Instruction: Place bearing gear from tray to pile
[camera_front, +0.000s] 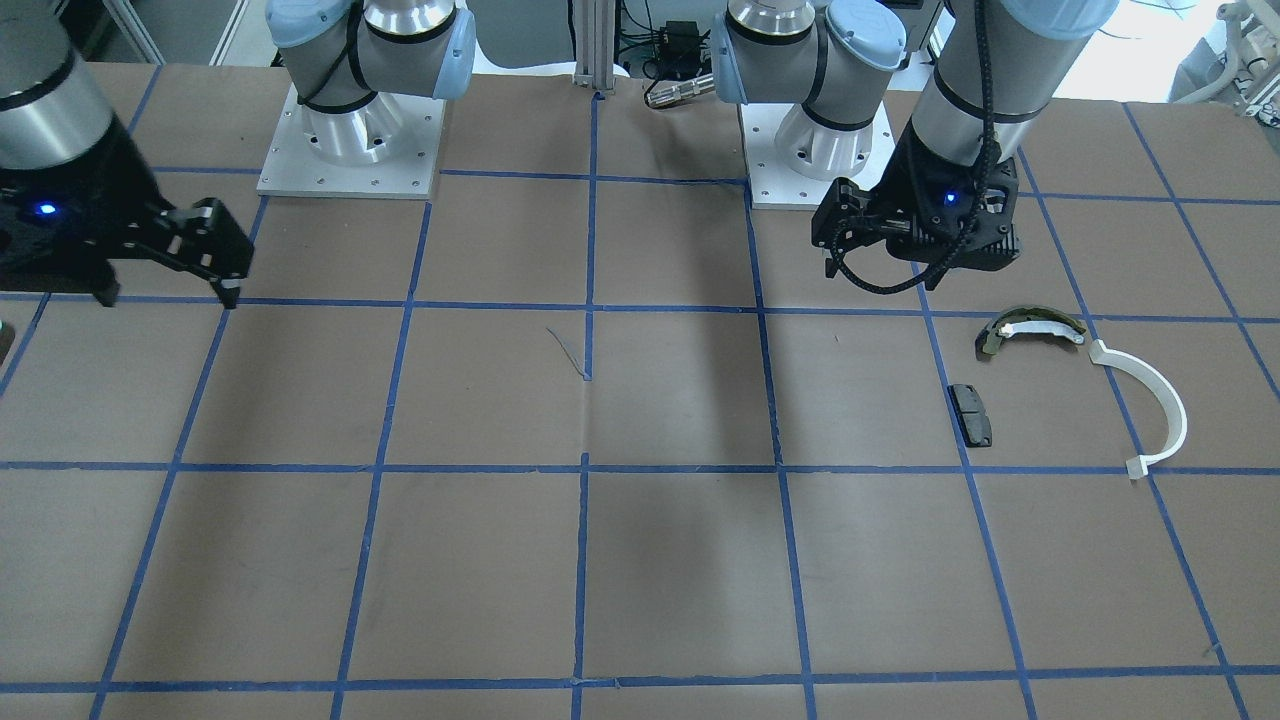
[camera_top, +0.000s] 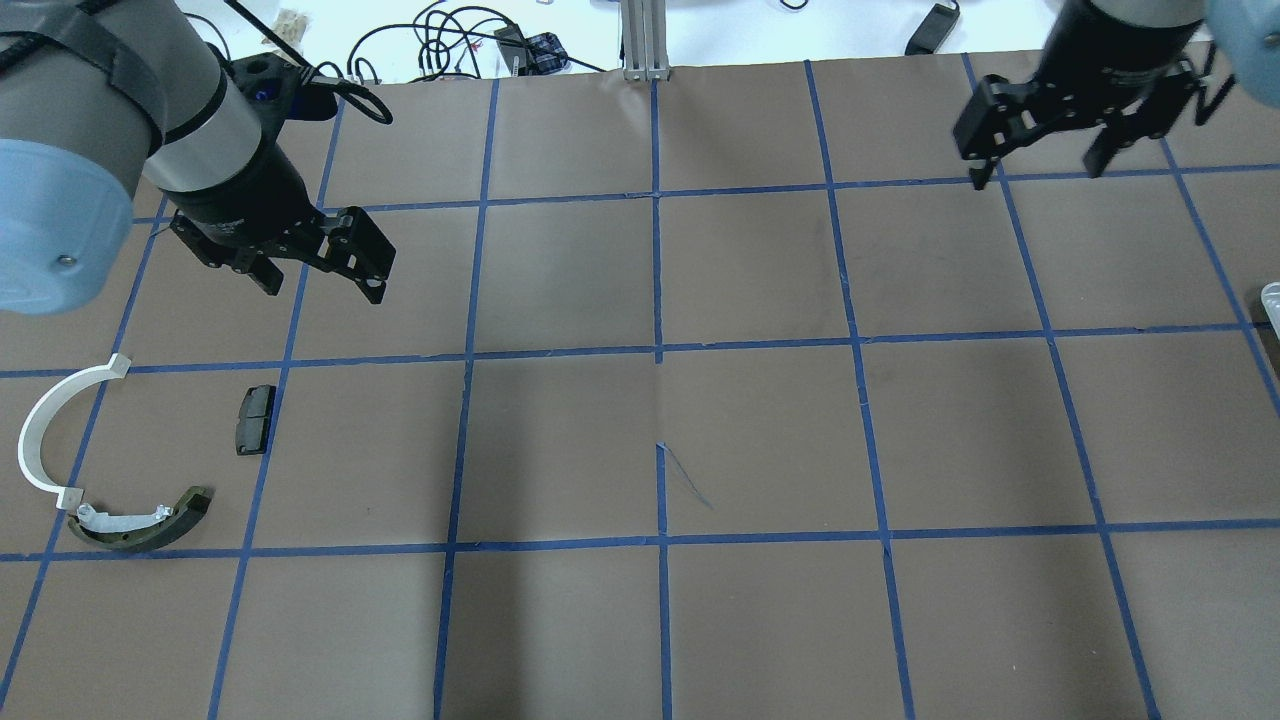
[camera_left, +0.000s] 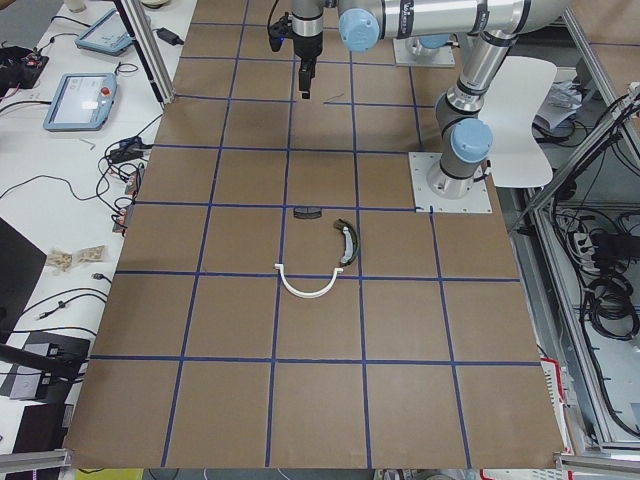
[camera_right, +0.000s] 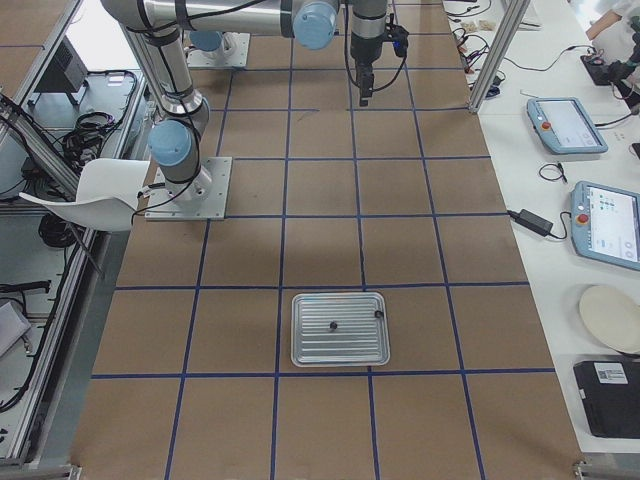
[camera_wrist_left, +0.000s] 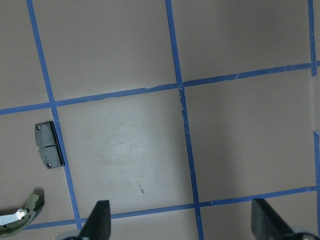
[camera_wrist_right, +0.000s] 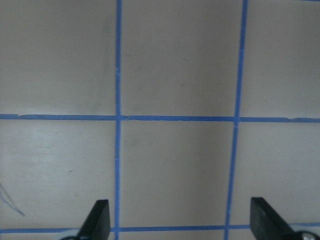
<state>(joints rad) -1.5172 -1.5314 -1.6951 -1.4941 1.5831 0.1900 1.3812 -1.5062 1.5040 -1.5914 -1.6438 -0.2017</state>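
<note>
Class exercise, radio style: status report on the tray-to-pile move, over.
Left tool open, empty, near pile. Right tool open, empty. Two small dark parts sit on tray, too small to identify. Nothing in the way.

Two tools: one left tool (camera_top: 322, 290), one right tool (camera_top: 1037, 178); one tray (camera_right: 350, 347), with two small dark parts (camera_right: 331, 324) (camera_right: 378, 314) in it; one pile (camera_top: 255, 420) of three pieces: one white arc (camera_front: 1180, 420), one olive curved piece (camera_front: 1035, 320), one black pad (camera_front: 970, 414); two tablets (camera_right: 567, 122) (camera_right: 610, 220).
</note>
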